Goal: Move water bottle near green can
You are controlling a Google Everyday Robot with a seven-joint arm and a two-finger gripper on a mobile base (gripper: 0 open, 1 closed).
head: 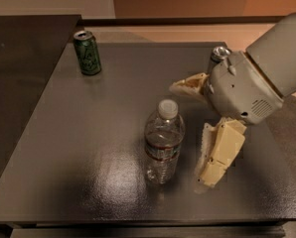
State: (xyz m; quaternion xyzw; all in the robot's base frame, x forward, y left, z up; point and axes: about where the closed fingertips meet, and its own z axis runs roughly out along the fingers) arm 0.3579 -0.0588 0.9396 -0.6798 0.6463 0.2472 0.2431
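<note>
The water bottle (pixel 164 142), clear with a white cap and a thin dark-red band, stands upright in the middle front of the dark table (pixel 63 148). The green can (pixel 87 52) stands upright at the far left corner, well apart from the bottle. My gripper (pixel 188 133) is open, just right of the bottle. One cream finger points left above the bottle's cap level and the other hangs low beside the bottle's body. Neither finger touches the bottle.
A slim silver can (pixel 218 53) stands at the far right of the table, partly hidden behind my grey wrist housing (pixel 247 88). A dark surface (pixel 19 58) adjoins the table on the left. The table's front edge runs just below the bottle.
</note>
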